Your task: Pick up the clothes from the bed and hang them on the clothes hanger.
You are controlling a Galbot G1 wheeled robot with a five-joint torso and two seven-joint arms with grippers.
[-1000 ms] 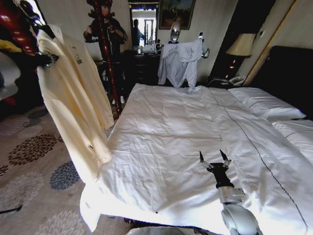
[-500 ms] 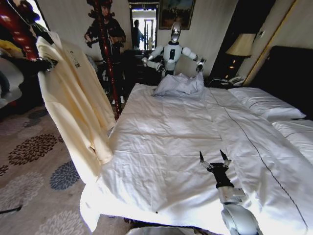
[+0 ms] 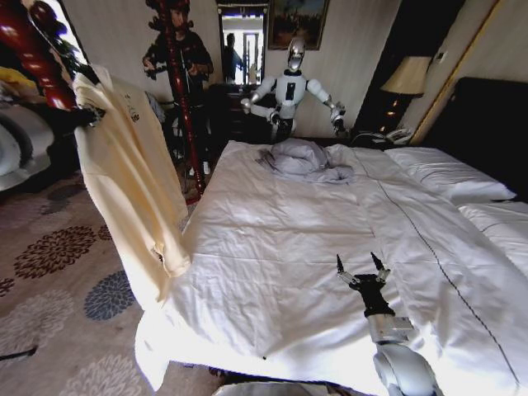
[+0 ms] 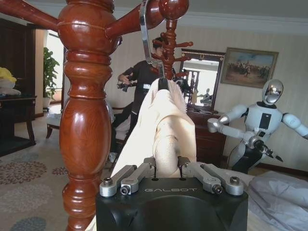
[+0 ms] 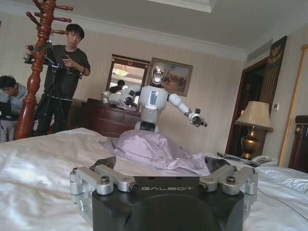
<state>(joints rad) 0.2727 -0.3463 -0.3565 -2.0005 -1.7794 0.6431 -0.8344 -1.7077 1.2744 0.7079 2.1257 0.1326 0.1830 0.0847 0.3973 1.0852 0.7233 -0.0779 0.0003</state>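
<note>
I am holding the sweatshirt (image 3: 132,190) at the upper left of the frame, my left pincer (image 4: 166,166) pinching its fabric below the hanger (image 4: 162,83), whose hook (image 4: 144,29) is resting over the coat stand (image 4: 86,115). If I let go carelessly, the hook may slip off. My right pincer (image 3: 363,268) is idling wide over the bed (image 3: 289,247). Since the earlier frame, the grey garment (image 3: 304,158) has dropped flat.
</note>
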